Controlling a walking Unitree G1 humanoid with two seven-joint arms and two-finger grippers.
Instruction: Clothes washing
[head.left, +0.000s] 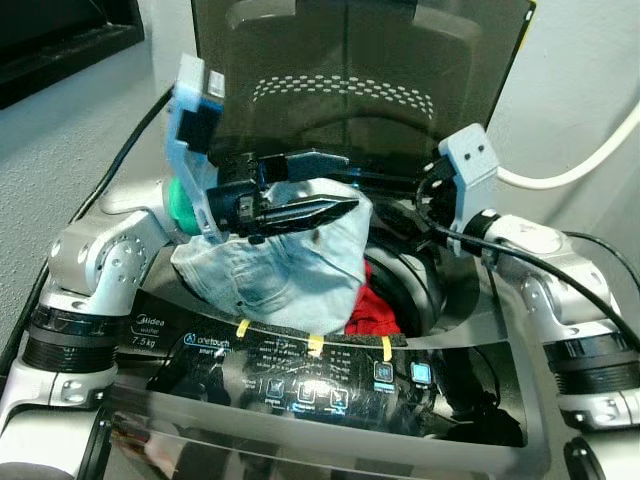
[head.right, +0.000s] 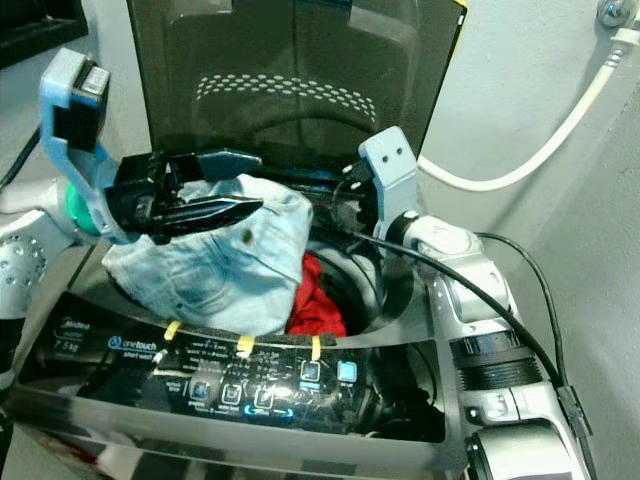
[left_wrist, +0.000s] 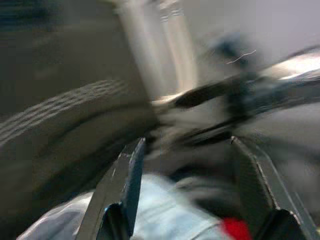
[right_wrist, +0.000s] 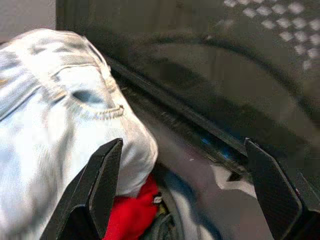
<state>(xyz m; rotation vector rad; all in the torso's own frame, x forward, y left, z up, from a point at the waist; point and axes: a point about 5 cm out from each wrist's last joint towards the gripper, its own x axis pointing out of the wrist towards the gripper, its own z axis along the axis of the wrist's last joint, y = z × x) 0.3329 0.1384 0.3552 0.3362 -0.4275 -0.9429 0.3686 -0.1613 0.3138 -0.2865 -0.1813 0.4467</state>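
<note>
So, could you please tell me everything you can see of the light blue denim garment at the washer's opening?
The denim garment is pale, washed-out blue, with visible seams and a stitched pocket edge. It lies bunched in a mound over the front left rim of the open top-loading washer, partly spilling into the tub beside a red garment. The left gripper, fingers apart, sits just above it.

Faded pale-blue denim garment (head.left: 275, 265) is seen as soft, matt cloth; dark tinted washer lid (head.left: 380, 70) and black control panel (head.left: 300, 375) look glossy plastic.
</note>
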